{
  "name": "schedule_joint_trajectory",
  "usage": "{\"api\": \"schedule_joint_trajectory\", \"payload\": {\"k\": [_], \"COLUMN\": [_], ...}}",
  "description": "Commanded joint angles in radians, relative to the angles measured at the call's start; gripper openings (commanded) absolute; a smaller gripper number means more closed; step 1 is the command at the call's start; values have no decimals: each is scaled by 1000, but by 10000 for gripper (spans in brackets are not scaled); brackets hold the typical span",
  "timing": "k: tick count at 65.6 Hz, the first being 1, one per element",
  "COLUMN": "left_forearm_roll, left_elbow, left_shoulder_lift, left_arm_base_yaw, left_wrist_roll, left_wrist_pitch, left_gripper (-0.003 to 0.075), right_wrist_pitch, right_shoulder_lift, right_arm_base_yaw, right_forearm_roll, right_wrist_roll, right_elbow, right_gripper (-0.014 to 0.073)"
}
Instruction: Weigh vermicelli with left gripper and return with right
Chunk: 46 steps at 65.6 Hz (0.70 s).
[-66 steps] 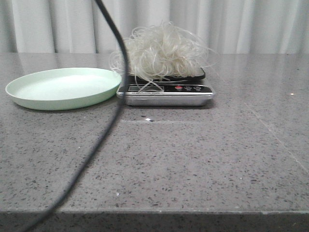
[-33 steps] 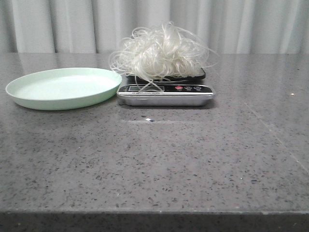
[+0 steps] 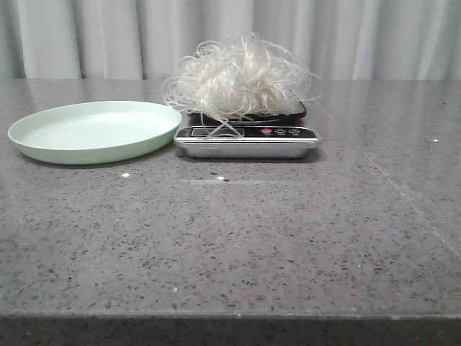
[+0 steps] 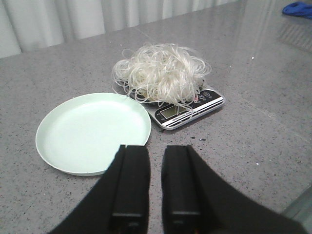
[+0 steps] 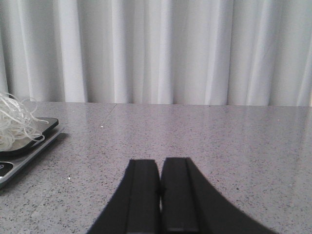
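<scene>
The vermicelli (image 3: 241,76) is a fluffy white mound lying on the black platform of the silver scale (image 3: 245,140) at the back middle of the table. It also shows in the left wrist view (image 4: 161,73) and at the edge of the right wrist view (image 5: 12,122). My left gripper (image 4: 156,148) is open by a narrow gap and empty, held back over the table in front of the scale (image 4: 187,109) and the plate. My right gripper (image 5: 160,163) is shut and empty, to the right of the scale (image 5: 19,161). Neither gripper shows in the front view.
A pale green plate (image 3: 94,131) stands empty just left of the scale, nearly touching it; it also shows in the left wrist view (image 4: 92,131). White curtains hang behind the grey speckled table (image 3: 288,238). A blue object (image 4: 298,9) lies far off.
The black cable that crossed the front view two seconds ago has gone out of view. The vermicelli, scale and plate have not moved.
</scene>
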Motion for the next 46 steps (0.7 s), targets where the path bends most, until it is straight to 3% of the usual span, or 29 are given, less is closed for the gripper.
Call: {"api": "schedule_joint_trajectory", "payload": {"k": [1, 17, 31, 41, 46], "left_forearm_roll": [-3, -1, -1, -1, -1], "left_elbow": [50, 209, 245, 245, 245], "left_shoulder_lift": [-116, -333, -349, -349, -349], "left_arm_base_yaw": [-1, -1, -1, -1, -1], "left_wrist_roll": [-1, -1, -1, -1, -1], "left_wrist_pitch": [-106, -176, -235, -239, -239], "left_gripper": [138, 127, 127, 127, 127], "right_wrist_pitch": [-82, -82, -100, -237, -168], "right_shoulder_lift": [-13, -13, -13, -13, -3], "right_arm_base_yaw": [-5, -5, -5, -5, -5], "right_forearm_roll": [-10, -10, -10, 26, 68], "right_wrist_roll": [-7, -7, -7, -7, -7], "right_elbow": [-8, -8, -9, -20, -86], "right_gripper": [167, 167, 167, 167, 167]}}
